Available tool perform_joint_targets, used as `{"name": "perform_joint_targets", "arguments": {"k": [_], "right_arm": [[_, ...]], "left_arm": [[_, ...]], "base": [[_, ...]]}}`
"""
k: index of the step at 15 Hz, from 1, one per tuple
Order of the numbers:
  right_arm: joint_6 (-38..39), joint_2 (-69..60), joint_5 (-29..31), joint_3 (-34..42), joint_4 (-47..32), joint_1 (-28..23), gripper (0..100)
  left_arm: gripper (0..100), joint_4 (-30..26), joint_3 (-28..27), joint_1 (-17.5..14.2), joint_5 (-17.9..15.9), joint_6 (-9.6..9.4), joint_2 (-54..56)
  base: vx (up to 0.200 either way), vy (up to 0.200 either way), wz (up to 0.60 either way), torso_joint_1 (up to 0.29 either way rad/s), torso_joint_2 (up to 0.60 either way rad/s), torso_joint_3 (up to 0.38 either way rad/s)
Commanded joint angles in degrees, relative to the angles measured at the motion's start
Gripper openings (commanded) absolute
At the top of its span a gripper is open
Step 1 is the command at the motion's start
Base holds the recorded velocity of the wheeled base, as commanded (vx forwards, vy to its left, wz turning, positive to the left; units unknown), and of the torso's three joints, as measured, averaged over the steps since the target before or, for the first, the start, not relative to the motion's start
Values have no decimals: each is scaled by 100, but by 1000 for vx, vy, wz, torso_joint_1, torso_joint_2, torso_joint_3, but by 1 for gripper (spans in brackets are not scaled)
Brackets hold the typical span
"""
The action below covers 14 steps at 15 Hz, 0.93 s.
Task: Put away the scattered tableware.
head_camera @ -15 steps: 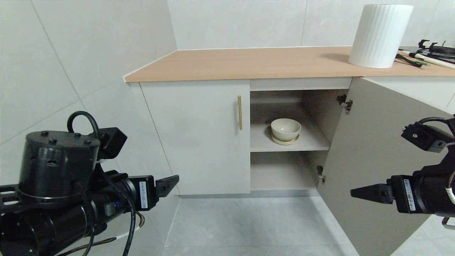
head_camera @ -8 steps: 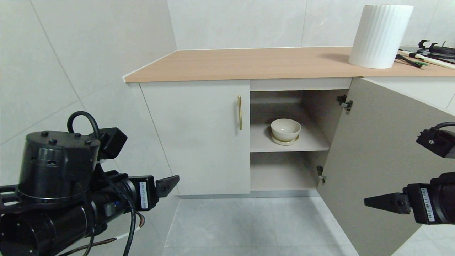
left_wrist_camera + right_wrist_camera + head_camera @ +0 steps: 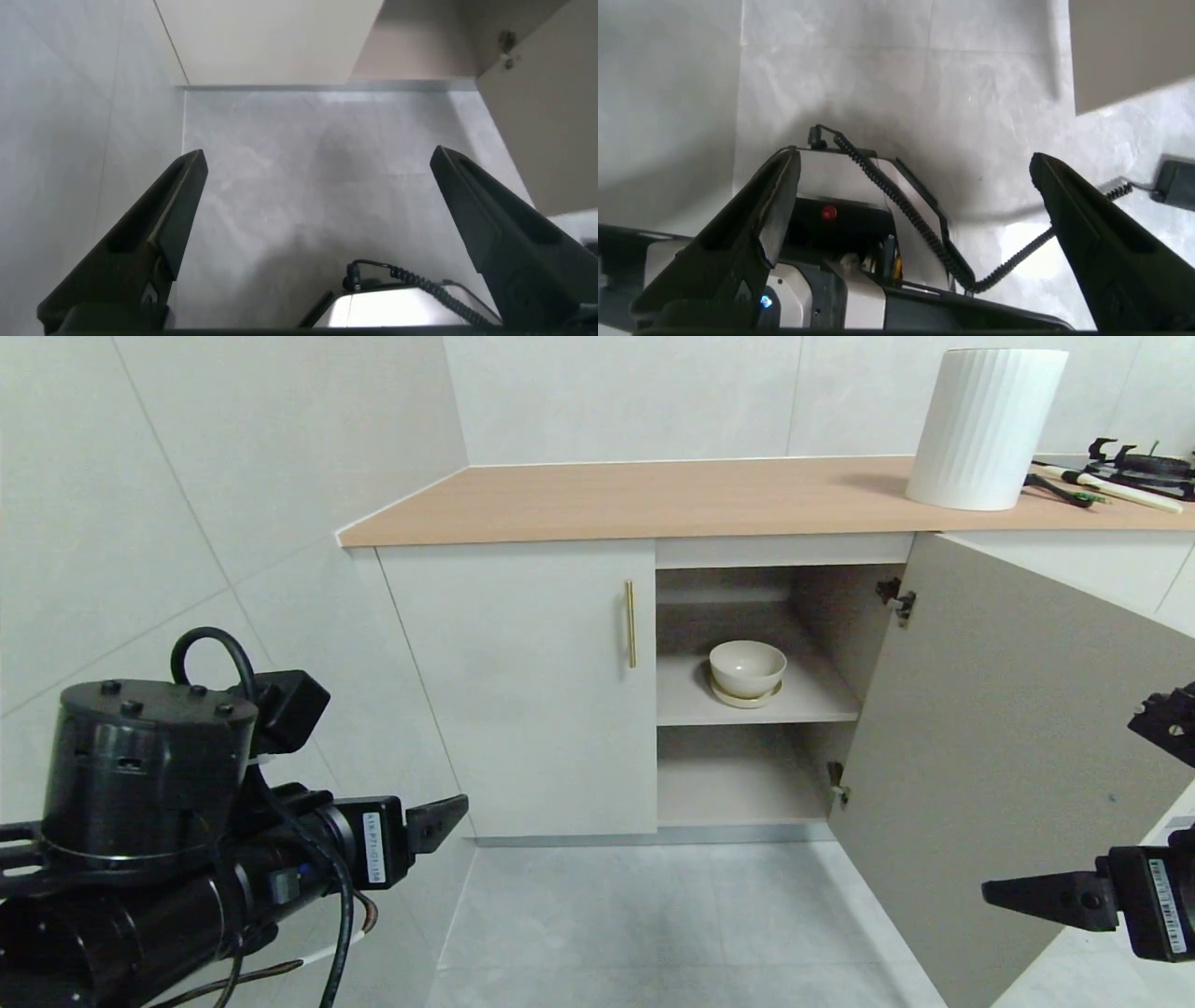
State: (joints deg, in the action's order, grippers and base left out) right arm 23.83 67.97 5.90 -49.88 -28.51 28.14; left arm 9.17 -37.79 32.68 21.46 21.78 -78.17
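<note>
- The bowl [image 3: 748, 667] sits upright on a shallow plate [image 3: 744, 696], both on the upper shelf [image 3: 808, 705] of the base cabinet. They are stacked, probably to take up less room, and look already stowed.
- The right cabinet door [image 3: 990, 737] stands swung wide open, leaving both shelves exposed. The left door [image 3: 523, 691], with its brass handle [image 3: 630, 623], is shut.
- The left end effector [image 3: 437, 823] hangs low, in front of the cabinet's lower left corner above the floor tiles. Its fingers are spread apart with nothing between them.
- The right end effector [image 3: 1027, 896] hangs low on the inner side of the open door. Its fingers are also apart and empty, so my guess is that the arm is free to swing the door closed.
- On the worktop [image 3: 653, 499] stands a white ribbed canister [image 3: 985, 427], with some utensils [image 3: 1102, 485] just beyond it at the far right. Whether these count as scattered tableware is unclear.
- Judged from this, closing the door or fetching more pieces seems the likely next step.
</note>
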Motion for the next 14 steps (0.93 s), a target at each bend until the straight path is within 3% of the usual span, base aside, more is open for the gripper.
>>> {"name": "perform_joint_targets", "arguments": {"k": [1,7,14], "right_arm": [[-1,5,8,14,4,-1,100],[-1,-65,52,14,-14,-36,100],[-10,-83,60,14,-23,-124,100]], "left_arm": [[100,6,9,-8,-1,1,-14],[100,15,26,-8,-1,1,-32],[100,6,35,-8,-1,-8,-32]], "base": [[0,0,0,0,0,0],[0,0,0,0,0,0],[0,-200,0,3,2,4]]}}
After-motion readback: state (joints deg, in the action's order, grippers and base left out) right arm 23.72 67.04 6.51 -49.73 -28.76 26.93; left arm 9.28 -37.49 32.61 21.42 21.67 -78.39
